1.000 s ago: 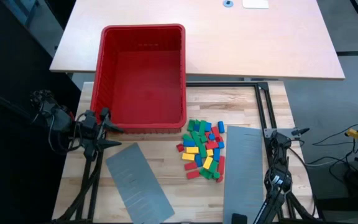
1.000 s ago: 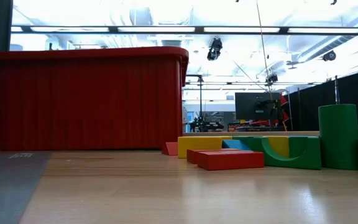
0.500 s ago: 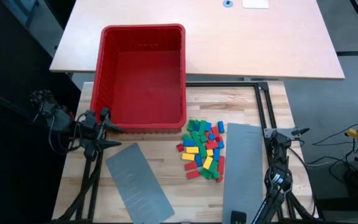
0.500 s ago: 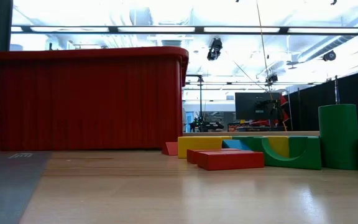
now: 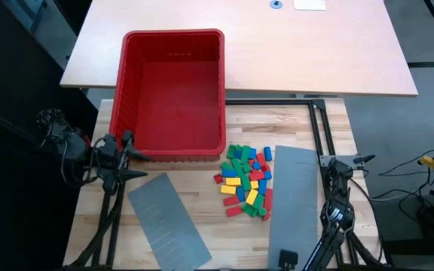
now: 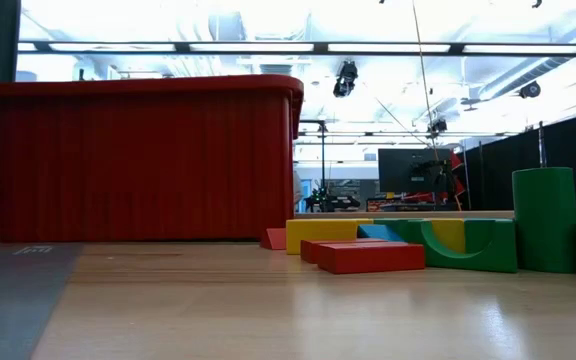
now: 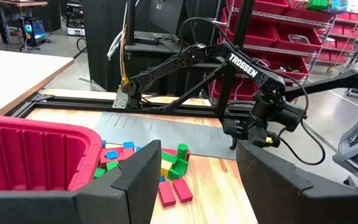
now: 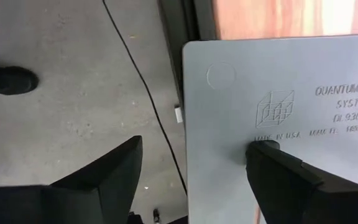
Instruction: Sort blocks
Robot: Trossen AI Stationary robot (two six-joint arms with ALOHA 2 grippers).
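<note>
Your blocks (image 5: 247, 181) lie in a loose heap of red, green, blue and yellow on the table (image 5: 202, 203), just below the red bin's (image 5: 173, 90) right corner and between the two grey panels (image 5: 168, 221). Your left gripper (image 5: 126, 154) waits at the bin's lower left corner, jaws apart. Your right gripper (image 8: 191, 180) hangs over the near end of the right panel (image 8: 291, 124), jaws spread, one finger (image 8: 297, 180) above the panel.

Overhead, table-level — shared blocks (image 5: 246, 181)
</note>
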